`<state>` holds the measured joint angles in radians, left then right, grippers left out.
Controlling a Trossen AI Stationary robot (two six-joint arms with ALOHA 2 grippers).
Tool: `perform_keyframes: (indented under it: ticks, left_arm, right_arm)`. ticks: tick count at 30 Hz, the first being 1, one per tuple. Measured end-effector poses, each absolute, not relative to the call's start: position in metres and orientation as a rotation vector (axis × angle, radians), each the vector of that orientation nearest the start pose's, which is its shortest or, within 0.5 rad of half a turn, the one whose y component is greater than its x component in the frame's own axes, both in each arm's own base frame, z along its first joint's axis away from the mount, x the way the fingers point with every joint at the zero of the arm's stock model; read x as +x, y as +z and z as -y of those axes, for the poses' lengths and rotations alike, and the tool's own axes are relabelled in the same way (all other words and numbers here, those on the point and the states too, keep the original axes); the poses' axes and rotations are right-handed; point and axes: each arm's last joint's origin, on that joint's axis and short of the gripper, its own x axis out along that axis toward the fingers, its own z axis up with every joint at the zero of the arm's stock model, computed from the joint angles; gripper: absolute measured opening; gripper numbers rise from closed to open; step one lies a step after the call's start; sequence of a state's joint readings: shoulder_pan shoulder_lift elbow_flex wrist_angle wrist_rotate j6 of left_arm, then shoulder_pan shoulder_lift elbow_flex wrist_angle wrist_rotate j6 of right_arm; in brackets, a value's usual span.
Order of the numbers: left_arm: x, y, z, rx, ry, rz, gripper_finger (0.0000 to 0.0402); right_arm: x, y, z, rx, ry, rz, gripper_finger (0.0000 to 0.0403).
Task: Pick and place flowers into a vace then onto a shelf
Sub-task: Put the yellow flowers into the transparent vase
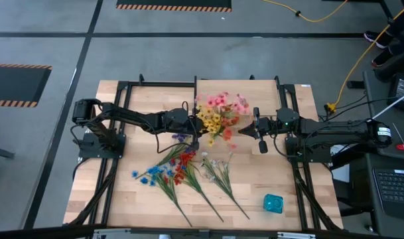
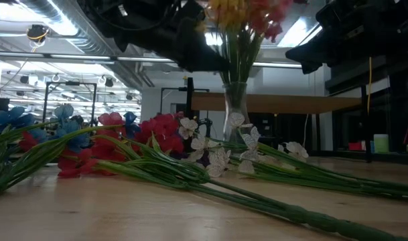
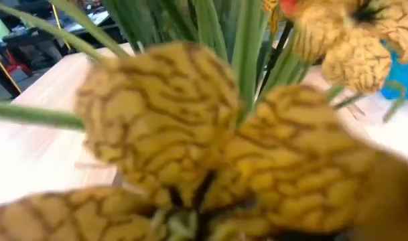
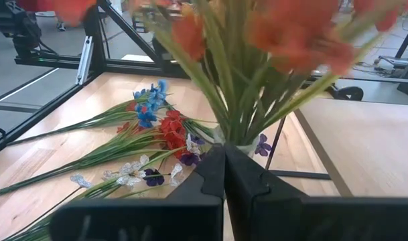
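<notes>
Standing upright on the counter (image 1: 122,99), a clear glass vase (image 2: 235,107) holds a bunch of yellow, pink and orange flowers (image 1: 218,114), while blue, red and white sprays (image 1: 182,174) lie flat on the wood nearer the front edge, beside a small teal object (image 1: 273,203). Both arms reach toward the bouquet from either side: the left claw (image 1: 196,123) is pressed in among the yellow blooms with its fingers together, and the right claw (image 4: 224,167) faces the stems just short of them, likewise pinched together on nothing.
</notes>
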<state>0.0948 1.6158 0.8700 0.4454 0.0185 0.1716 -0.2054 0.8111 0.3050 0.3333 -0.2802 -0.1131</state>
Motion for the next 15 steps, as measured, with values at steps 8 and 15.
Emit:
perform_keyframes:
  ticks: [8, 15]
  left_arm:
    - [0.3439, 0.2157, -0.032, 0.152, 0.05, -0.305, 0.0011]
    - [0.344, 0.2158, -0.0314, 0.152, 0.048, -0.303, 0.0038]
  right_arm:
    - [0.1737, 0.2121, 0.028, -0.071, 0.084, -0.164, 0.0005]
    - [0.1737, 0.212, 0.028, -0.071, 0.084, -0.165, 0.0005]
